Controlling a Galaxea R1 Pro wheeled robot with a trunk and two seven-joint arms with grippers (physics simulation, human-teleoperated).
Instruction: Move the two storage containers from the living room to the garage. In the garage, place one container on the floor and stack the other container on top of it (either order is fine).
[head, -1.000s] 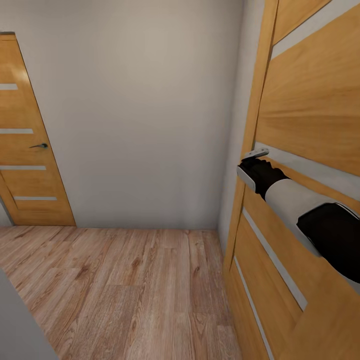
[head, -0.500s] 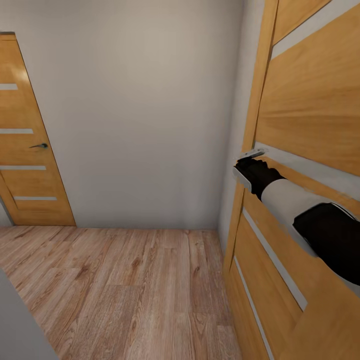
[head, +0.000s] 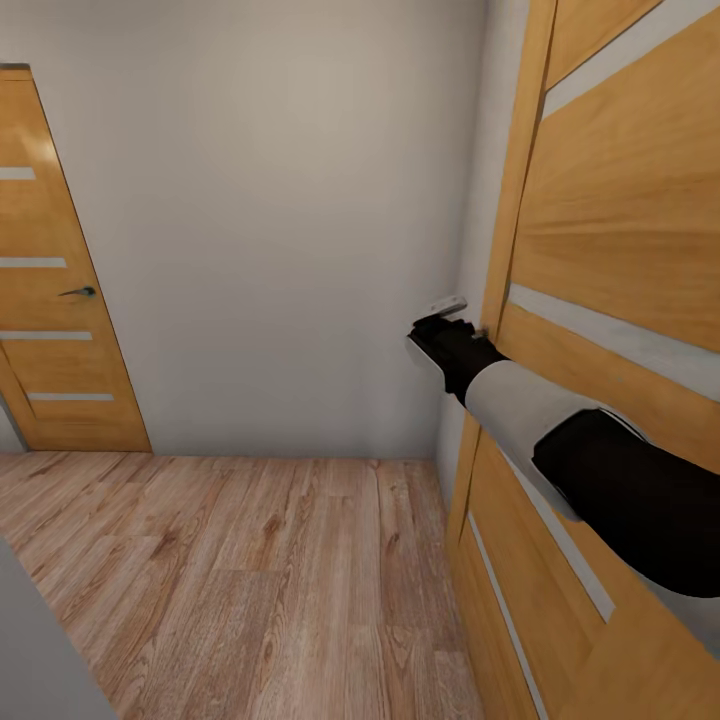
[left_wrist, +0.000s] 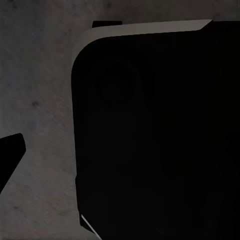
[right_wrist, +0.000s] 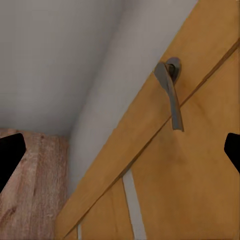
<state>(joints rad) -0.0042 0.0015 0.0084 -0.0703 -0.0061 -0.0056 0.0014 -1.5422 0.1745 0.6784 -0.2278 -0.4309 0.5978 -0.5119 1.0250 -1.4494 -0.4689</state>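
Living room plank floor (head: 250, 580), right hand (head: 440, 335) raised beside door handle (right_wrist: 171, 92)

Matt grey metal handle (right_wrist: 170, 92) on smooth honey wood door (head: 620, 200); pale grained plank floor (head: 250, 580).

— Where do the doors stand?
— One door (head: 55, 280) is at the far left, set in the back wall (head: 270, 220). A second door (head: 610, 330) runs along the right side, close by.
— And the arm?
— The right arm (head: 560, 440) reaches forward in front of the right door, its end effector (head: 440, 325) near the door's edge, above the floor (head: 240, 570).
— The handle?
— The handle (right_wrist: 170, 90) sits on that right door.
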